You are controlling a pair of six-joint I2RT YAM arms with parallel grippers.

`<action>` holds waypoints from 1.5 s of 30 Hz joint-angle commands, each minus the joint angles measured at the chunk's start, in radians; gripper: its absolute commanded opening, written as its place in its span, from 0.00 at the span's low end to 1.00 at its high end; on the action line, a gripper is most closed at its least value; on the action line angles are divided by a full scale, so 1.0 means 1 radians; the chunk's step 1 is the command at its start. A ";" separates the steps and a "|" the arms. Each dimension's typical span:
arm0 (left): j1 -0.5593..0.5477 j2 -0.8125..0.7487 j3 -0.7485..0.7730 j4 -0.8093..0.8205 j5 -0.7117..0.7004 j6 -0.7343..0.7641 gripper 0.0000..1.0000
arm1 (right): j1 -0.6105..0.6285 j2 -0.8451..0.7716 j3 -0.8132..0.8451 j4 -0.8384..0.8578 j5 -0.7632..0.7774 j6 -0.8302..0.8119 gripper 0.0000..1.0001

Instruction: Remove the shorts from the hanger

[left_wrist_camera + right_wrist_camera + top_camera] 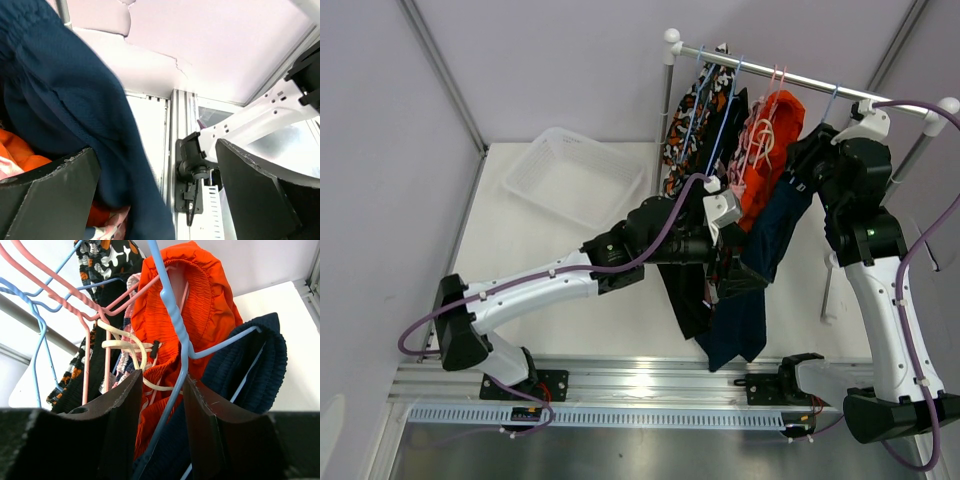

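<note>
Five shorts hang on wire hangers from the rail [800, 78]: blotch-patterned [692, 118], black [728, 118], pink [752, 150], orange-red [772, 165] and navy [775, 235]. The navy shorts droop low toward the table's front. My left gripper [728, 228] is open beside the navy shorts. In the left wrist view the navy fabric [75, 110] hangs between the wide jaws of the left gripper [155, 195]. My right gripper [808, 160] is at the hanger tops. In the right wrist view it [165, 415] is partly closed with the blue hanger wire [175, 370] between its jaws, in front of the orange-red shorts [200, 315].
A white plastic basket [575, 175] lies at the back left of the table. The rack's upright poles [668, 90] stand at the back. Pink and blue hangers [95, 320] crowd together on the rail. The right arm's base mount [192, 170] sits on the front rail.
</note>
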 commanded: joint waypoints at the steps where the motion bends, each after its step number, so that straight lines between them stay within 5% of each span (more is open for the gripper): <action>1: -0.026 -0.042 -0.012 0.050 -0.019 -0.008 0.99 | 0.006 -0.002 0.009 0.058 0.018 0.005 0.00; 7: -0.071 -0.006 -0.009 0.039 -0.115 0.015 0.99 | 0.005 -0.004 0.015 0.058 0.016 0.011 0.00; 10: -0.071 0.025 0.000 0.036 -0.162 0.027 0.74 | 0.005 -0.008 0.022 0.058 0.012 0.012 0.00; 11: -0.071 0.033 0.002 0.034 -0.176 0.032 0.51 | 0.005 -0.008 0.029 0.052 0.012 0.011 0.00; 13: -0.071 0.054 0.027 0.018 -0.226 0.046 0.28 | 0.005 -0.011 0.038 0.044 0.012 0.011 0.00; 16: -0.071 0.088 0.075 -0.016 -0.276 0.066 0.18 | 0.005 -0.022 0.064 0.029 0.007 0.015 0.00; 18: -0.071 0.100 0.090 -0.018 -0.317 0.075 0.02 | 0.005 -0.028 0.072 0.024 0.003 0.018 0.00; 24: -0.085 0.073 0.049 -0.009 -0.354 0.052 0.00 | -0.005 -0.039 0.086 0.018 0.024 0.017 0.00; 35: -0.425 -0.193 -0.301 0.027 -0.668 0.037 0.00 | -0.086 0.035 0.163 -0.022 0.018 0.038 0.00; 45: -0.499 -0.102 -0.387 0.071 -0.601 0.006 0.00 | -0.123 0.088 0.250 -0.055 -0.002 0.037 0.00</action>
